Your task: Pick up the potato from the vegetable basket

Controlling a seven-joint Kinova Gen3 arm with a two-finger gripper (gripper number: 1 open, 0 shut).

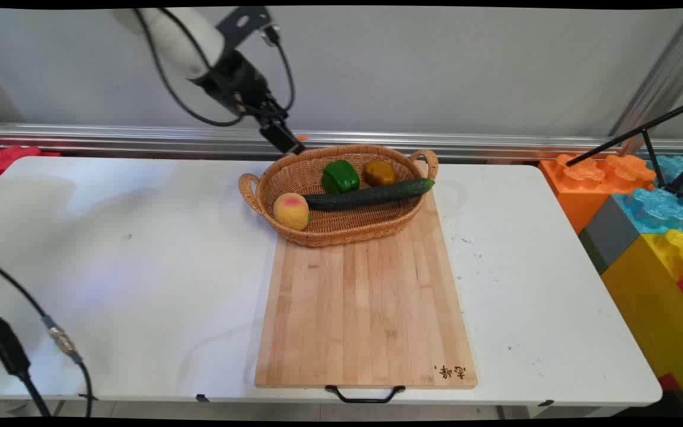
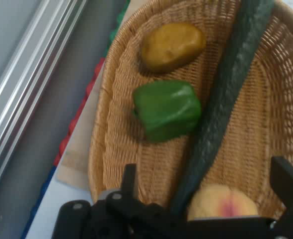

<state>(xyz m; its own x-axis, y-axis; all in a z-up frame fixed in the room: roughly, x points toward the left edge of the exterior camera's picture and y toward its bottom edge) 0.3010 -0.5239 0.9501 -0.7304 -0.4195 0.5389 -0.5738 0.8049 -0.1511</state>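
Hovering above wicker basket's (image 1: 341,228) rear-left rim, gripper (image 2: 206,186), jaws spread, nothing held. Basket (on cutting board's (image 1: 365,308) far end, white worktop (image 1: 140,267)) holds peach (image 2: 223,205), cucumber (image 2: 226,99), green pepper (image 2: 167,109), potato (image 2: 172,45).

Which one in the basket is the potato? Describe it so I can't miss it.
Find the wicker basket at the far end of the wooden board. The potato lies at its back right, beside the green pepper: the only dull brown, lumpy piece.
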